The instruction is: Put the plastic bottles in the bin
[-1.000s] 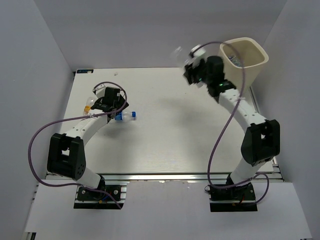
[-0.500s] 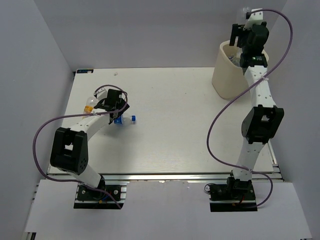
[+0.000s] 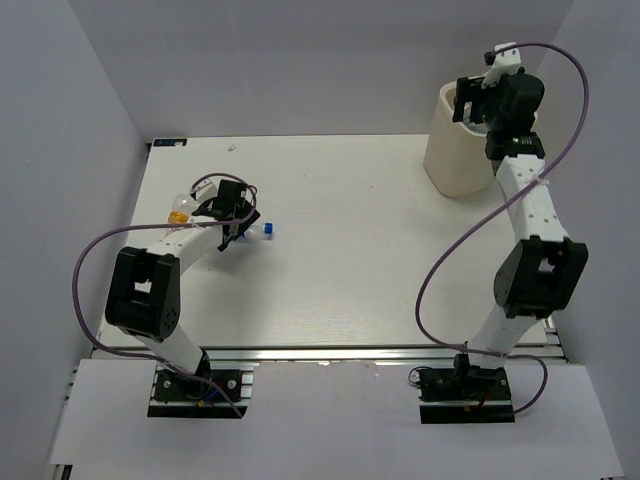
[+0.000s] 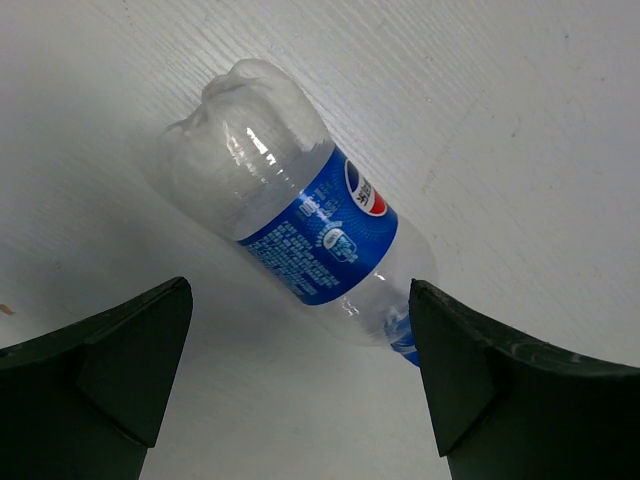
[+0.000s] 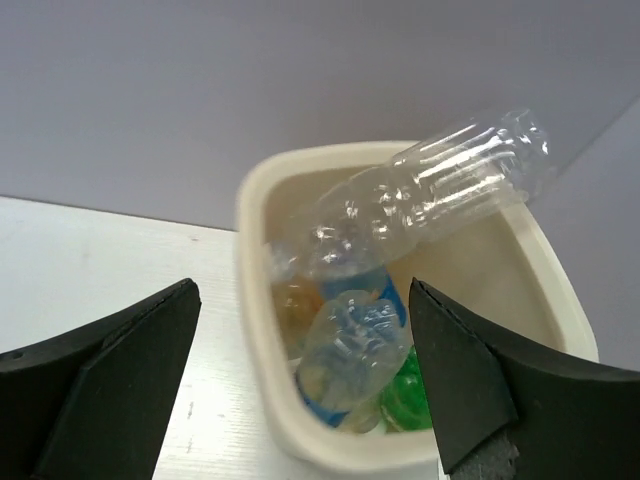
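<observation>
A clear plastic bottle (image 4: 300, 215) with a blue label lies on its side on the white table. My left gripper (image 4: 298, 300) hovers just over it, open, its fingers either side of the neck end. In the top view this bottle (image 3: 264, 231) shows by the left gripper (image 3: 240, 222). Another bottle (image 3: 180, 212) with yellowish contents lies further left. My right gripper (image 5: 305, 290) stands open above the cream bin (image 5: 255, 330). A clear ribbed bottle (image 5: 420, 200) rests across the bin's rim, touching neither finger. Several bottles (image 5: 365, 345) lie inside.
The bin (image 3: 450, 155) stands at the table's far right corner, with the right gripper (image 3: 472, 98) over its rim. Grey walls close in the table on three sides. A purple cable loops beside each arm.
The right arm swung from left of the bin to above it and opened, letting go of the clear bottle. The left gripper shifted slightly toward the blue-label bottle, still open.
</observation>
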